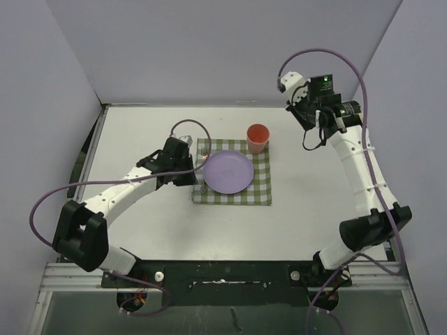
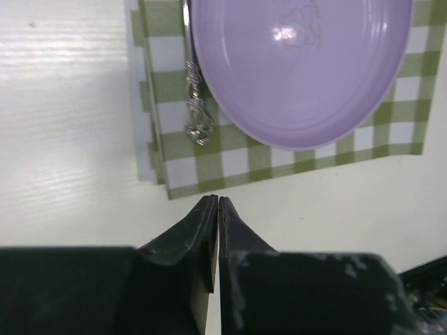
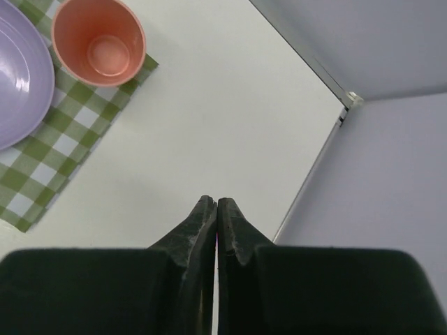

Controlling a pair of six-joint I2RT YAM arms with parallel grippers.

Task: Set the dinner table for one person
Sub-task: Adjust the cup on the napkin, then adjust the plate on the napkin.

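I am looking down on the dinner table (image 1: 140,223), which is filling the whole top view in front of both arm bases. It is looking close to finished. A green checked cloth (image 1: 258,190) is lying at its centre, carrying a purple plate (image 1: 228,172). An orange cup (image 1: 258,137) is standing at the plate's one o'clock. A silver utensil (image 2: 195,105) is lying at the plate's nine o'clock, just beside the rim. I cannot tell whether it is a fork or a spoon. I am seeing no loose items waiting, so I am judging that little or nothing is left.

Plate and cup are both showing bare insides.

The left gripper (image 2: 214,202) is hovering at the cloth's nine o'clock, pinched closed on nothing. The right gripper (image 3: 211,202) is hanging well apart at two o'clock, likewise closed and empty.
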